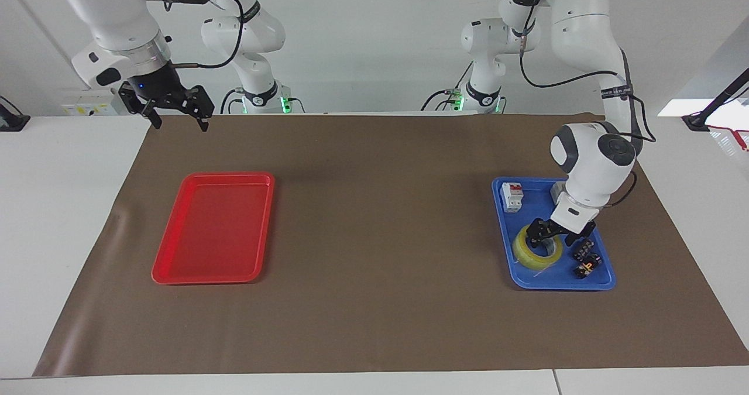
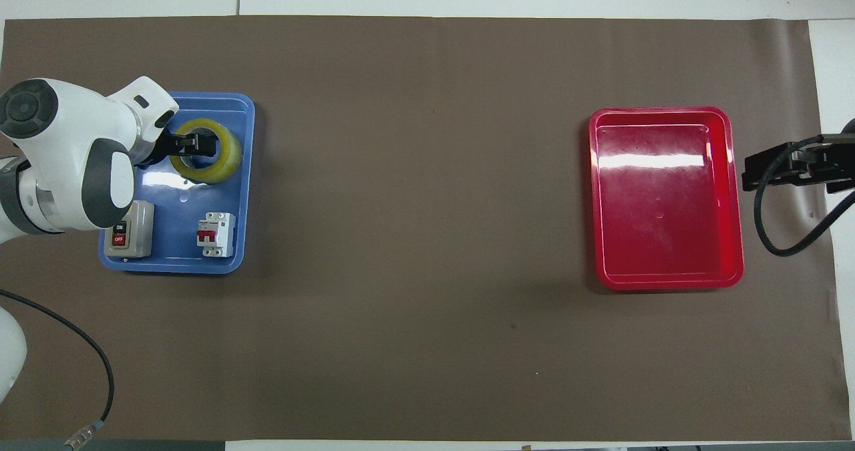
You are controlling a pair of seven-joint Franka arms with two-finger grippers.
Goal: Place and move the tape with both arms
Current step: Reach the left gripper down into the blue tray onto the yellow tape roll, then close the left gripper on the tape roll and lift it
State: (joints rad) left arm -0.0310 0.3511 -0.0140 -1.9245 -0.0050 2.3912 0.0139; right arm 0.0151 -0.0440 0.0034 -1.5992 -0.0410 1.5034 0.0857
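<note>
The tape (image 1: 528,257), a yellow roll with a white core, lies flat in the blue tray (image 1: 556,284) at the left arm's end of the table. My left gripper (image 1: 549,240) is down at the roll, open, with one finger at the core hole and the other at the roll's outer side. I cannot tell whether it touches the roll. From overhead, the left gripper (image 2: 194,145) covers part of the tape (image 2: 226,160). My right gripper (image 1: 180,123) waits open and empty in the air over the mat's short edge by the red tray, and shows in the overhead view as well (image 2: 768,170).
The blue tray (image 2: 167,268) also holds a grey switch box (image 2: 127,232), a white circuit breaker (image 1: 512,196) and small black parts (image 1: 586,257). An empty red tray (image 1: 213,231) lies at the right arm's end. The bases of my own two white arms (image 1: 257,90) stand at the table's robot end.
</note>
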